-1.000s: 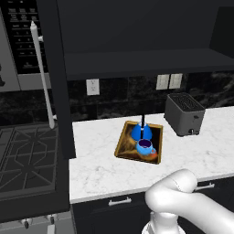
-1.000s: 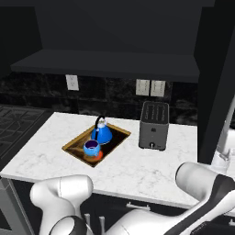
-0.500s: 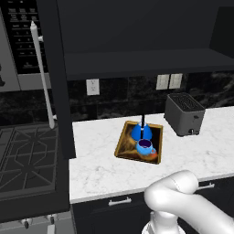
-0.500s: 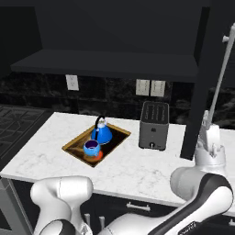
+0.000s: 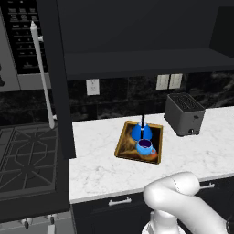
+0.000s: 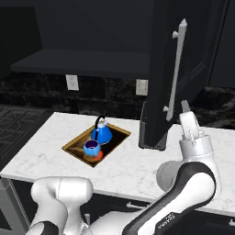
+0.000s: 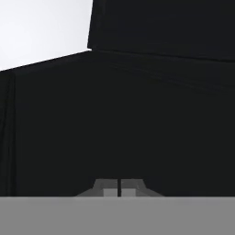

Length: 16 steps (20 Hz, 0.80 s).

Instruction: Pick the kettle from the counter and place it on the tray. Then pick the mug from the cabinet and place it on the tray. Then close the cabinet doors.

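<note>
The blue kettle (image 5: 141, 131) (image 6: 102, 133) and the small blue mug (image 5: 145, 146) (image 6: 91, 148) both sit in the golden-brown tray (image 5: 122, 146) (image 6: 73, 145) on the marble counter (image 5: 100, 167) (image 6: 131, 169). The dark cabinet (image 5: 137, 59) (image 6: 82, 62) stands open above. Its right door (image 6: 160, 87) has swung partway in, with its grey bar handle (image 6: 176, 69) facing me. My gripper (image 7: 119, 188) (image 6: 185, 110) is shut and empty, up against the door's dark face just below the handle. The left door (image 5: 59, 91) stands wide open.
A grey toaster (image 5: 184, 113) stands right of the tray. A stove top (image 5: 27, 155) lies at the left, with a microwave (image 5: 18, 45) above it. Wall outlets (image 5: 93, 86) sit on the dark backsplash.
In the right base view the right cabinet door has swung in from the far right, now covering the toaster. My arm has risen beside it. Kettle, mug and tray have not moved.
</note>
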Tool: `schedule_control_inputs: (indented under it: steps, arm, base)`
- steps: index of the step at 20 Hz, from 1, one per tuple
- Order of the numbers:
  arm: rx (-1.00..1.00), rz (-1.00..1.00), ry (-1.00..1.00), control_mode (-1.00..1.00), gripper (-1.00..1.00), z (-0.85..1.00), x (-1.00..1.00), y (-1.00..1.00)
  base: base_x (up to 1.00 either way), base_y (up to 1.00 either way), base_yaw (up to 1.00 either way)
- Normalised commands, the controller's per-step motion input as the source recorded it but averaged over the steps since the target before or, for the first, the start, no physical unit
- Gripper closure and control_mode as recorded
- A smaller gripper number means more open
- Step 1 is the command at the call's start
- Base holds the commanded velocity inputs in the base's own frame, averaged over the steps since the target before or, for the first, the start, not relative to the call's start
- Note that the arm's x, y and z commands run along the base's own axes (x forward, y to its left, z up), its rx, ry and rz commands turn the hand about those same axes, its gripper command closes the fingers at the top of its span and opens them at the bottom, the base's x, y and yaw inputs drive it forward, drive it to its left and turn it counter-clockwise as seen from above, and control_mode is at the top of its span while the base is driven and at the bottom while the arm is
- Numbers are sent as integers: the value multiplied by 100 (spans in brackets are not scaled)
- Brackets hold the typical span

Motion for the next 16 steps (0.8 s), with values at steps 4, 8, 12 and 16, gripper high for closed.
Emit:
schedule_control_inputs:
  steps: [4, 8, 12, 16]
  arm:
    - [-8, -18, 20, -100, 100, 32, 0, 77]
    - [-7, -13, 34, -100, 100, 36, 1, 52]
    - [-11, -3, 43, -100, 100, 12, 27, 49]
    - [-9, 0, 41, -100, 100, 14, 31, 61]
  base:
    - [0, 0, 0]
    - [0, 0, 0]
    - [0, 0, 0]
    - [0, 0, 0]
